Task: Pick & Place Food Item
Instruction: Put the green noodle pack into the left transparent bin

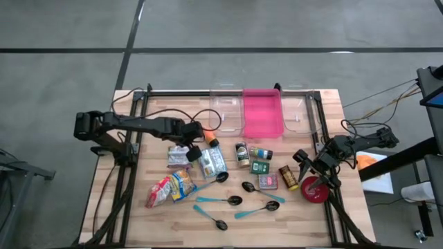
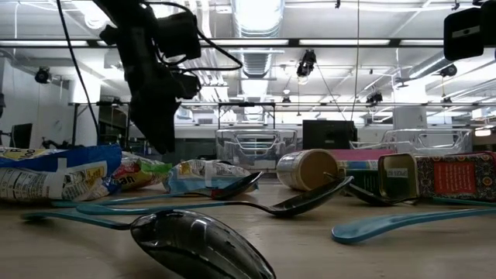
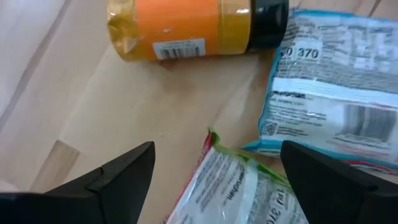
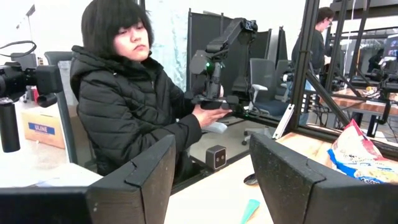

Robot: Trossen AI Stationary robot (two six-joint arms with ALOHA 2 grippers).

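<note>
Zero food items placed so far; left arm lining up on a packet

I am watching the left gripper (image 1: 196,135) hanging left of centre in the high view, pointing steeply down over the cluster of snack packets. Its fingers (image 3: 124,177) are standing wide apart and are holding nothing. In the left wrist view a silvery green-edged packet (image 3: 233,186) is lying between them, lower centre, with bare wood still showing around the fingertips, so I am judging no contact yet. An orange bottle (image 3: 186,28) is lying on its side at the upper centre, and a white-and-blue packet (image 3: 336,87) is sitting at the right of that picture.

I am reading the pink tray (image 1: 263,114), top centre of the high view, as the likely drop point; it is looking bare, as are the clear bins beside it.

The right gripper (image 1: 302,160) is waiting at the table's right edge, near the red bowl, fingers part open, gripping nothing.

Remaining, in my judgement: descend, close, lift, carry, release. Task barely begun.
</note>
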